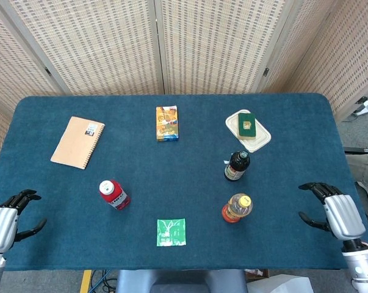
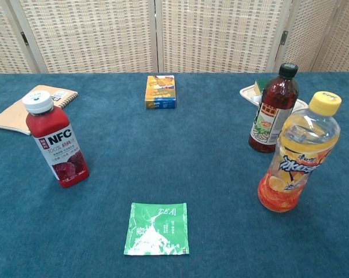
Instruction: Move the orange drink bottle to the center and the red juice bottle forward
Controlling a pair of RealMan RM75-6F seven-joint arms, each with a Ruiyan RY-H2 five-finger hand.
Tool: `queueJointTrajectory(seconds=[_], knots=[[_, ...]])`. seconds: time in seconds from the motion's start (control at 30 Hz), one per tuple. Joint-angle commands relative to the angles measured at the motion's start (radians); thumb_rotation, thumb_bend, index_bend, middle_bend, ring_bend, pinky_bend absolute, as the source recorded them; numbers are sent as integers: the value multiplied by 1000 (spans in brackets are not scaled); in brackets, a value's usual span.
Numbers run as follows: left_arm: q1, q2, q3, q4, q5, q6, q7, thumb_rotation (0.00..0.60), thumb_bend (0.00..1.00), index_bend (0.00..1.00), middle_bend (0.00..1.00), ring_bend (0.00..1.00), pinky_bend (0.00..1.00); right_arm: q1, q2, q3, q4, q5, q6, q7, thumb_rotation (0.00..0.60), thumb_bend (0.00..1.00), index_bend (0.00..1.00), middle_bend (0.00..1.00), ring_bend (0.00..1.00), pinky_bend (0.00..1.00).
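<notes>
The orange drink bottle (image 1: 237, 207) (image 2: 297, 155), yellow-capped, stands upright at the front right of the blue table. The red juice bottle (image 1: 113, 194) (image 2: 55, 142), white-capped with an NFC label, stands upright at the front left. My right hand (image 1: 333, 210) hovers at the table's right front edge, well right of the orange bottle, fingers apart and empty. My left hand (image 1: 7, 218) hangs off the left front corner, far from the red bottle, fingers apart and empty. Neither hand shows in the chest view.
A dark brown bottle (image 1: 237, 165) (image 2: 274, 110) stands just behind the orange one. A green tea sachet (image 1: 171, 232) (image 2: 157, 228) lies front centre. Farther back are a small box (image 1: 166, 122), a notebook (image 1: 77, 141) and a white dish (image 1: 261, 134) holding a green item.
</notes>
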Motion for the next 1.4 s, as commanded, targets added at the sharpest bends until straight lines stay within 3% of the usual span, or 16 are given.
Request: queueJointTrajectory(seconds=[0.03,0.3,0.87,1.4], knots=[[4,5,-2,-4,0,7,-9,600,176,365,291,345,557,19,7,-7,-37,-19,-25,9,600,134,225,280,238,379],[9,19,-5,-7,-7,12,-33,600,177,365,291,345,557,54,26,-21,-105,-43,-74,53,600,60,134,209,172,369],[9,25,-4,-12,-8,4,-45,600,176,365,291,345,557,142,-56,7,-140,32,-204,-31,600,55,133,209,171,363],[11,36,-4,-19,-7,6,-62,600,176,364,291,345,557,185,-130,5,-152,60,-256,-124,600,55,134,225,171,349]])
